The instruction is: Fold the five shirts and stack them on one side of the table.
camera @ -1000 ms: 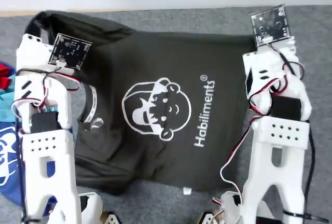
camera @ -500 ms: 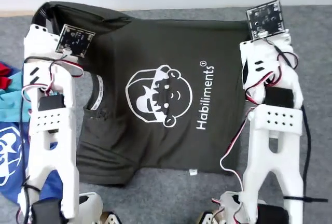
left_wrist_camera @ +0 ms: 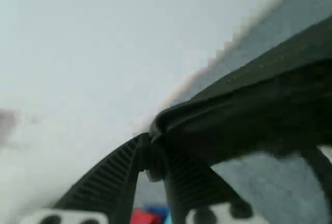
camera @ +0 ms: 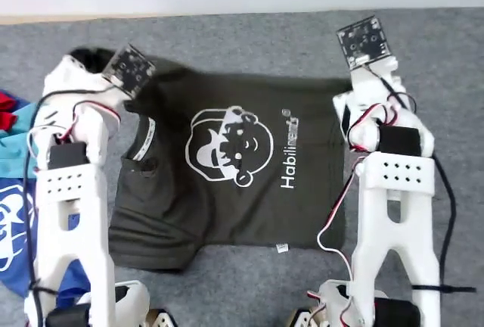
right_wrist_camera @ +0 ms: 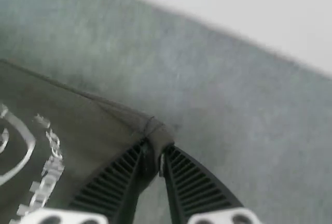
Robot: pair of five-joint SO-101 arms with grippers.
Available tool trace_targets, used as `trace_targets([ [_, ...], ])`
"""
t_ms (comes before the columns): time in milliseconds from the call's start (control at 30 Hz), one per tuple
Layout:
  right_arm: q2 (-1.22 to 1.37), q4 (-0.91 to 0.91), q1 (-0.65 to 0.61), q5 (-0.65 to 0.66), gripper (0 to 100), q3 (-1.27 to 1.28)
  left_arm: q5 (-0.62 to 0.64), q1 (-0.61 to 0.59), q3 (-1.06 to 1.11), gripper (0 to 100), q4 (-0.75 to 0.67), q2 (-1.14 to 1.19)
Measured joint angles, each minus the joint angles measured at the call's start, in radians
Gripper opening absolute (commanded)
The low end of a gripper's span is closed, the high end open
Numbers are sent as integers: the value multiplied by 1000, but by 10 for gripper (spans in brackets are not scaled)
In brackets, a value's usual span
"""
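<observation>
Folding the dark shirt [camera: 227,198], left tool [left_wrist_camera: 152,143] and right tool [right_wrist_camera: 154,151] clamping its upper corners, lower hem's probably next.

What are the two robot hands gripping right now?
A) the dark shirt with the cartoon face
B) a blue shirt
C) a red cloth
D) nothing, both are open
A: the wrist views show the left hand and the right hand each shut on an edge of the dark shirt.
</observation>
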Motion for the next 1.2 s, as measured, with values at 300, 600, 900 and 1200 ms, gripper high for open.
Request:
trace_targets([
  [300, -34, 269, 0, 2, 10, 0, -219, -61, -2, 3, 460, -117],
  [600, -138, 546, 0, 8, 10, 0, -555, -199, -2, 3, 789, -203],
  [900, -140, 698, 0, 17, 10, 98, -784, -285, -2, 3, 1026, -210],
  [1200, -140, 695, 0, 46, 10, 279, -882, -333, -2, 6, 1192, -210],
])
